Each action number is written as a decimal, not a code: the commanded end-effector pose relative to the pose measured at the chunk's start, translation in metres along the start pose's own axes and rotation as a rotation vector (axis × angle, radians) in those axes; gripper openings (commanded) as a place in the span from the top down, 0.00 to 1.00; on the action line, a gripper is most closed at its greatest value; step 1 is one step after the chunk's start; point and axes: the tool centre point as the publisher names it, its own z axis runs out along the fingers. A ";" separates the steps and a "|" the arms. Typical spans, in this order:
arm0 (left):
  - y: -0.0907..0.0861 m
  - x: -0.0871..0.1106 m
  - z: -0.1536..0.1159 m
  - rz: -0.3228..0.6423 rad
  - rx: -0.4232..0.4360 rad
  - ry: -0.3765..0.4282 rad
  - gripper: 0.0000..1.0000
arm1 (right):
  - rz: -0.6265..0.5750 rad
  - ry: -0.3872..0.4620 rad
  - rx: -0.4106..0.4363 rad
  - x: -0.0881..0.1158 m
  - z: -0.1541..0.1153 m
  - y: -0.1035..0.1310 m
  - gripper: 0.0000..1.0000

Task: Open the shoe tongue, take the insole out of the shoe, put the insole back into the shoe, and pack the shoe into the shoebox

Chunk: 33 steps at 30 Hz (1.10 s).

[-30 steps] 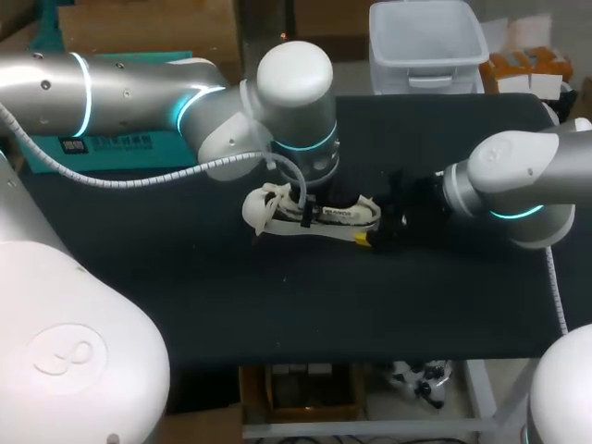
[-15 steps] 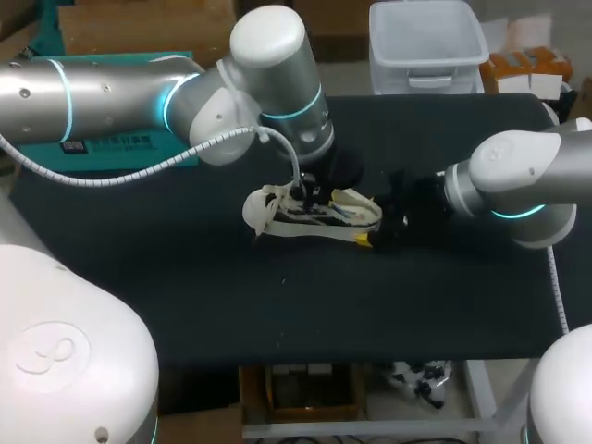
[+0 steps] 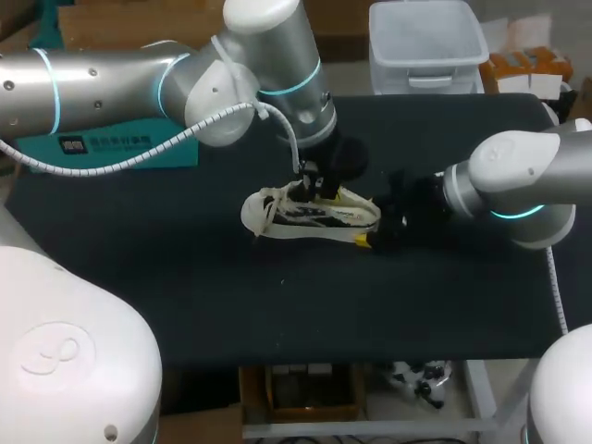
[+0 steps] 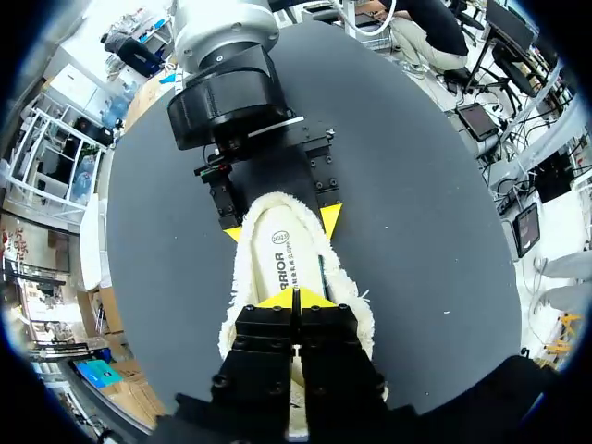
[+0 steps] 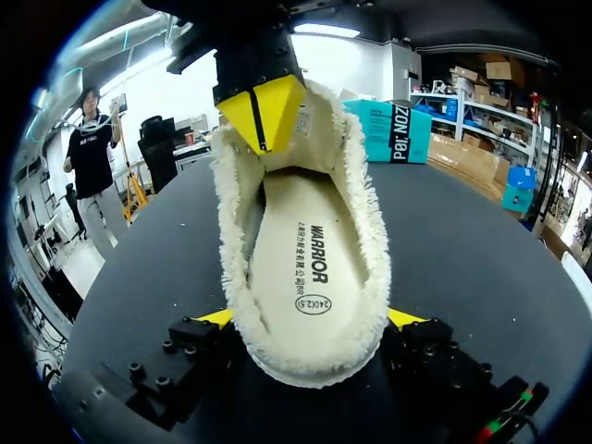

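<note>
The shoe (image 3: 277, 220) lies on the table (image 3: 185, 287), its long axis running from my right tool (image 5: 313, 319), which clamps the heel from both sides, to my left tool (image 4: 296, 298), pressed together on the raised tongue (image 5: 314, 116), directly above the exposed insole (image 5: 296, 254) and nearer it.

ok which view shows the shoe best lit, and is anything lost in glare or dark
Right wrist view: shoe evenly lit, insole print readable. Head view: right tool almost vanishes, black against the dark table. Left wrist view: left tool blocks the shoe's front; table edge bends round.
</note>
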 end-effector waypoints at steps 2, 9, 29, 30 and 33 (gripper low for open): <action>0.007 -0.008 -0.001 0.009 -0.016 0.070 1.00 | -0.001 -0.001 -0.003 0.001 0.008 -0.007 1.00; 0.010 -0.017 0.019 -0.006 -0.112 0.264 1.00 | -0.001 -0.001 -0.003 0.001 0.008 -0.007 1.00; 0.038 0.025 0.041 -0.051 -0.223 0.385 1.00 | -0.001 -0.001 -0.003 0.001 0.008 -0.007 1.00; 0.040 0.028 0.040 -0.053 -0.225 0.385 1.00 | -0.001 -0.001 -0.003 0.001 0.008 -0.007 1.00; 0.044 0.036 0.039 -0.061 -0.223 0.382 1.00 | -0.001 -0.001 -0.003 0.001 0.008 -0.007 1.00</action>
